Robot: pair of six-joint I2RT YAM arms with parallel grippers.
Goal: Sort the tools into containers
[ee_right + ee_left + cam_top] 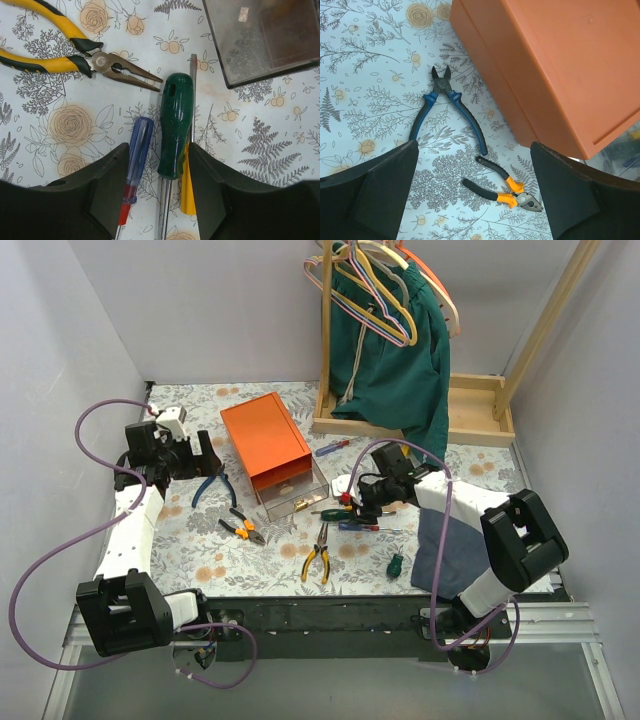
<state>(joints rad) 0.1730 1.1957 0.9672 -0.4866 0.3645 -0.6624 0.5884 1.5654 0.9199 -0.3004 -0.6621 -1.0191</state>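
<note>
Right pincer (159, 150) stands open, gripping nothing, astride the green screwdriver (175, 125), which lies on the counter (70, 125) just beside the clear drawer (260, 55); judged light, rigid and smooth-handled, best taken across the thick mid-handle.

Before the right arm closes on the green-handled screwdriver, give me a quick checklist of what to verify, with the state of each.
1. Right gripper open: ok.
2. Green-handled screwdriver between its fingers: ok.
3. Nothing else in the gap: not ok. The blue-and-red-handled screwdriver lies there too, and a yellow handle sits right beside the green one.
4. Clear plastic drawer pulled out of the orange cabinet: ok.
5. Room left in the drawer: cannot tell.
6. Left gripper open and holding nothing, above the blue-handled pliers: ok.
</note>
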